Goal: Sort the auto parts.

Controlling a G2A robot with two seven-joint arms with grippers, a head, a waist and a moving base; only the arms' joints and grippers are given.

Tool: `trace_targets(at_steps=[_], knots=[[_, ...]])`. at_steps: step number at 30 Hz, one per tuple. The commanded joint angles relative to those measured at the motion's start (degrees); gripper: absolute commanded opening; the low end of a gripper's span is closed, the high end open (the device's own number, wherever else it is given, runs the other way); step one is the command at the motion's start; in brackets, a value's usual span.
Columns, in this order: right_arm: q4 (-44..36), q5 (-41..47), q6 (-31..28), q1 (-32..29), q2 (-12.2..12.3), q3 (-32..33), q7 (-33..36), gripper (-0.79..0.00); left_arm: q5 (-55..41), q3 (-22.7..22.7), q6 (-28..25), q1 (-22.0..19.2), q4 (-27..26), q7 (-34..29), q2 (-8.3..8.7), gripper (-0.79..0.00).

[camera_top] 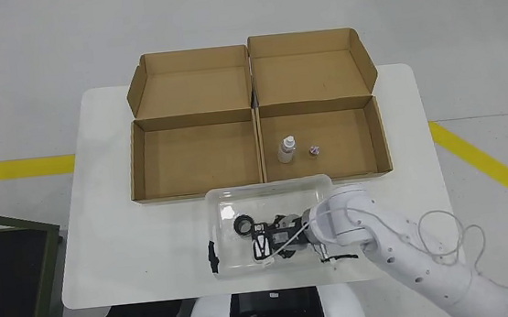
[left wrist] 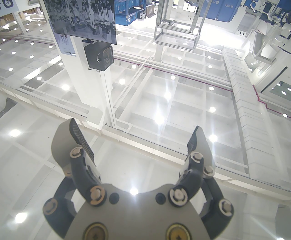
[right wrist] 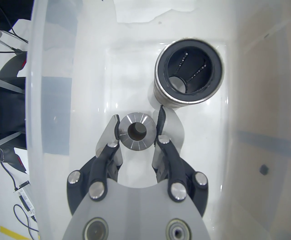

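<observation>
You have the steel collet (right wrist: 137, 134), a small slotted ring with a round bore, between the closing fingers of the right gripper (right wrist: 137, 127). One ribbed finger (right wrist: 160, 120) is on each side of it. It sits low inside the clear bin (right wrist: 56, 68), bore facing the wrist camera.

Just beside it stands the linear bearing (right wrist: 188, 77), upright, a steel sleeve with a black inner liner and rows of small balls. One finger of the gripper comes close to the bearing's base.

From above, the bearing (camera_top: 243, 225) lies at about 11 o'clock from the right gripper (camera_top: 260, 243). The right arm (camera_top: 402, 259) comes in from 4 o'clock, its forearm slanting over the table (camera_top: 113, 218) corner, wrist bent so the gripper points toward 9 o'clock into the bin (camera_top: 266, 188). The bin sits at the 6 o'clock edge of the table.

At 12 o'clock from the bin are two open cardboard boxes. The right box (camera_top: 365, 162) holds a small white bottle (camera_top: 286, 149) and a tiny part (camera_top: 316, 150) near each other; the left box (camera_top: 194, 155) adjoins it at 9 o'clock.

Your left gripper (left wrist: 134, 127) points up at the ceiling, its fingers spread wide apart, holding nothing.
</observation>
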Motion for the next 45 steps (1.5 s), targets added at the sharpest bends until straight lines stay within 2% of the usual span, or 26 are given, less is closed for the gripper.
trace_targets(at_steps=[1,7,17,22,29,37,45], knots=[[-0.27,0.21,-0.12,0.10,0.09,0.26,-0.16,-0.785,0.00,0.00,0.00,0.00,0.00,0.00,0.00,0.000],[-1.74,1.17,-0.94,0.07,0.66,1.88,-0.15,-0.785,0.00,0.00,0.00,0.00,0.00,0.00,0.00,0.000],[-4.63,6.69,-0.65,-1.58,2.83,9.61,0.93,-0.785,0.00,0.00,0.00,0.00,0.00,0.00,0.00,0.000],[-6.77,9.02,-0.94,-2.95,3.70,12.93,-0.96,-0.785,0.00,0.00,0.00,0.00,0.00,0.00,0.00,0.000],[-8.57,10.96,-1.17,-4.38,4.30,16.38,-7.46,-0.785,0.00,0.00,0.00,0.00,0.00,0.00,0.00,0.000],[-10.85,9.85,1.19,-6.40,4.27,19.40,-19.33,-0.785,0.00,0.00,0.00,0.00,0.00,0.00,0.00,0.000],[-13.03,9.99,1.23,-4.71,4.03,22.37,-28.41,-0.785,0.00,0.00,0.00,0.00,0.00,0.00,0.00,0.000]])
